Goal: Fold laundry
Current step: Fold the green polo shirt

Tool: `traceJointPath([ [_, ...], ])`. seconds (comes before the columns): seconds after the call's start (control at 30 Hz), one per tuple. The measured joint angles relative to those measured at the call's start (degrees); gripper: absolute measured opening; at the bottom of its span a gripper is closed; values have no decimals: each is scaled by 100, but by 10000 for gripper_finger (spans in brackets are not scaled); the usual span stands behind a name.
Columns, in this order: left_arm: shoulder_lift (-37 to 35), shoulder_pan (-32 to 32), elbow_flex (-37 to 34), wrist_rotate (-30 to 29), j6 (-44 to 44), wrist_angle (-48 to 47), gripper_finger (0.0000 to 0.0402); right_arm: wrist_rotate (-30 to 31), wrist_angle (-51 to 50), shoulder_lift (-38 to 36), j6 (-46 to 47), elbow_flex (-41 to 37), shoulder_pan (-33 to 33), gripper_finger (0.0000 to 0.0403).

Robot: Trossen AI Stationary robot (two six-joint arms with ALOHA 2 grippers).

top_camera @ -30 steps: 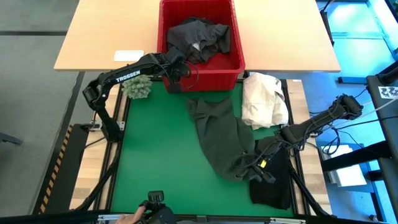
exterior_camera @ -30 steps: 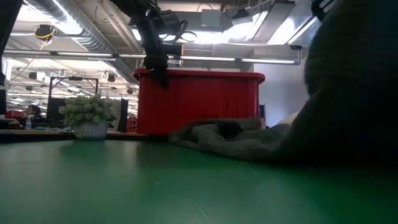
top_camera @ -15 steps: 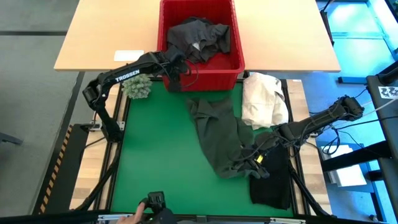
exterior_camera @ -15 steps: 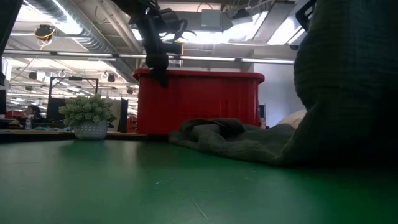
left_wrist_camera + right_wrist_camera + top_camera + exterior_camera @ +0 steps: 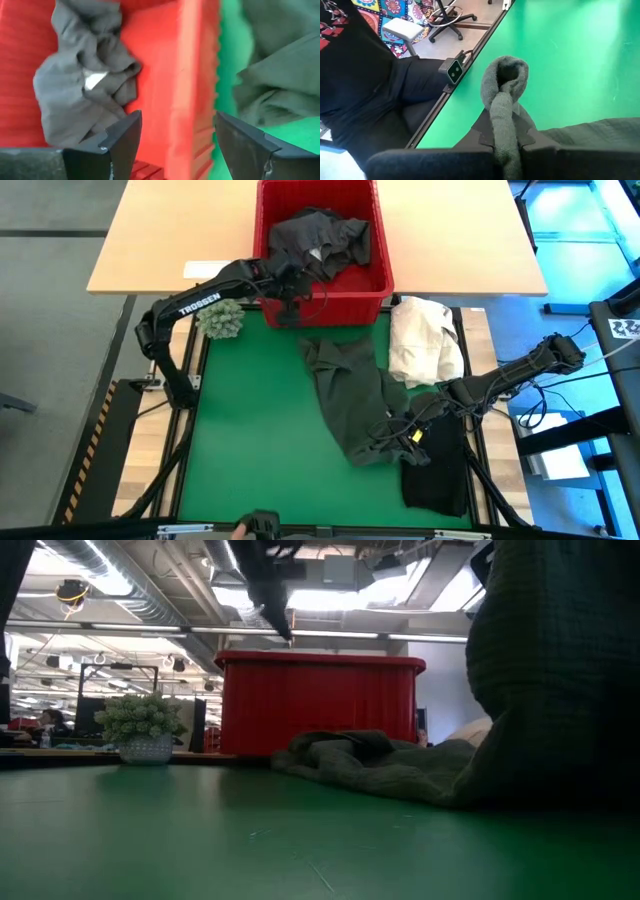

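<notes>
Watch your right gripper first: its jaws are clamped on a bunched fold of the dark green garment, and the fold stands up between the fingers in a narrow roll. That pinch looks thin, so a quick lift or pull could let the cloth slide out, or drag the whole garment across the green mat onto the black garment lying just beside it.

Your left gripper hangs with its jaws spread wide and empty over the front wall of the red basket. If you lower it there, a finger could strike the rim rather than cloth. The dark grey garment sits crumpled inside the basket, just beyond that wall, near the gripper but untouched.
</notes>
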Motion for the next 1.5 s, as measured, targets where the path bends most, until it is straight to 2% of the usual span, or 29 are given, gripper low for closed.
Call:
traceJointPath([
  [0.23, -2, -854, 282, 70, -28, -98, 244, 266, 4, 0, -119, 0, 0, 7],
  [0.37, -1, -1421, 276, 272, -481, -165, 244, 576, 15, 0, -150, 0, 0, 7],
  [0.5, -2, -1992, 108, 684, -917, -175, 244, 880, 29, 0, -154, 0, 0, 7],
  [0.8, 0, -3135, -534, 504, -1876, 82, 244, 1680, 254, 0, -116, 0, 0, 8],
  [0.93, 0, -3534, -1105, 489, -2210, 769, 244, 1905, 434, 0, 12, 0, 0, 8],
  [1.1, 0, -3987, -1898, 466, -2555, 2316, 244, 2154, 522, 0, 212, 2, 11, 8],
  [1.27, 0, -4342, -2605, -111, -2875, 3937, 244, 2486, 535, 0, 492, 0, 11, 8],
  [1.37, 0, -4485, -2917, -370, -3132, 4453, 244, 2528, 636, 2, 532, 2, 11, 8],
  [1.5, 0, -4604, -3156, -573, -3551, 4647, 244, 2528, 842, 2, 539, 2, 11, 8],
])
